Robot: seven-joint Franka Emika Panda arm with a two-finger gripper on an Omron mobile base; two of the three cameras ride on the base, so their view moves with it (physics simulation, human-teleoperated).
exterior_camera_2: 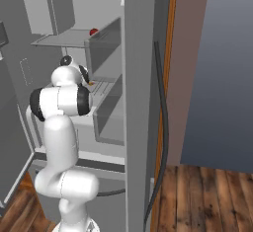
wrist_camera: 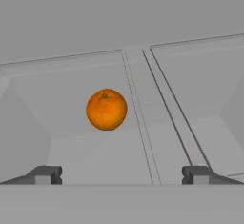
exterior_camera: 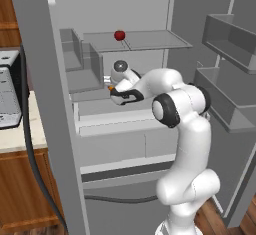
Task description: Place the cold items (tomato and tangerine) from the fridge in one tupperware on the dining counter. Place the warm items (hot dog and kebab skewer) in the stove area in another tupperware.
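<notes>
Currently the arm reaches into the open fridge (exterior_camera: 150, 144). Claw (wrist_camera: 121, 174) spread wide, nothing between its 2 tips. Tangerine (wrist_camera: 106, 109) sits ahead on a pale inner shelf, left of centre, apparently apart from the tips. Tomato (exterior_camera: 119, 35) rests on the shelf above.

1. From the left base view you look forward from behind the arm into the open fridge (exterior_camera: 125, 109).
2. From the right base view you see the same shelves from the other side.
3. The hand view looks closely at the tangerine (wrist_camera: 106, 109).
</notes>
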